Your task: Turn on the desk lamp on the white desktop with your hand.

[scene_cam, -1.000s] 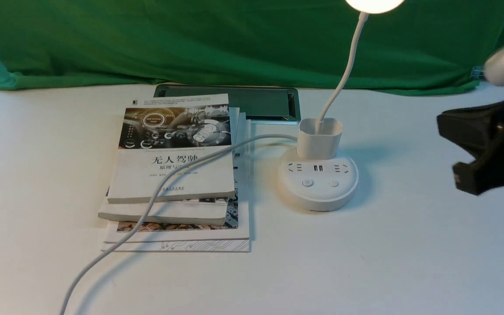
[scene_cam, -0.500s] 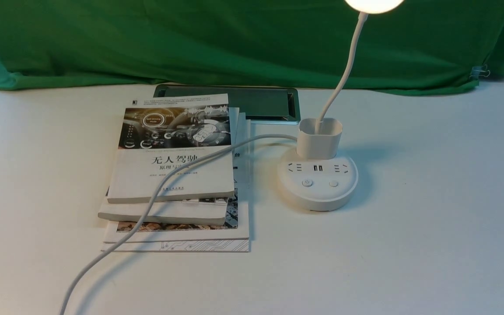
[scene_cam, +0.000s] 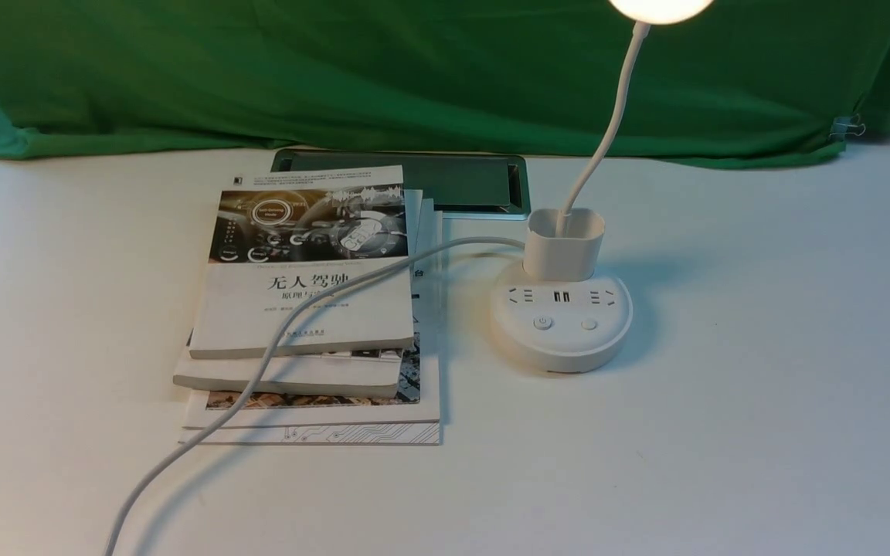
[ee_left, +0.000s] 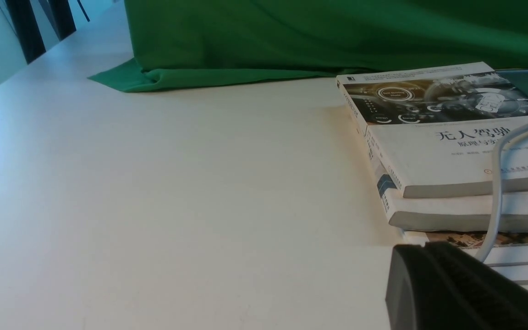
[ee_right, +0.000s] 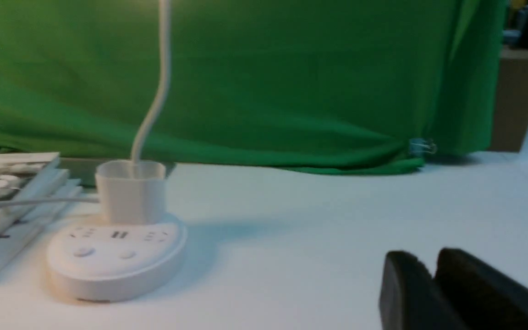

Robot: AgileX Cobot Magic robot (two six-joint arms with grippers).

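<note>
**Lamp on the desktop, both grippers clear of it.** The lamp (scene_cam: 561, 328) is standing on the desktop (scene_cam: 762, 432), right of centre, with its round base lying flat and its buttons facing the near side. Its head (scene_cam: 660, 8) is glowing at the top edge of the front view, above the thin neck rising from the cup. The cord (scene_cam: 321, 297) is leaving the base leftward, trailing over the books (scene_cam: 306, 309) stacked just left of the lamp, and running on toward the near edge. A dark panel (scene_cam: 453, 181) is lying just beyond the books, and a green cloth (scene_cam: 337, 77) is hanging along the far side. The right gripper (ee_right: 431, 270) is showing over bare desktop, well apart from the lamp. Its two fingers are part open with a small gap between them, clamping nothing. The left gripper (ee_left: 424, 256) is sitting to the near left of the books. It is showing as one dark mass, so whether its fingers are together or apart cannot be told.
</note>
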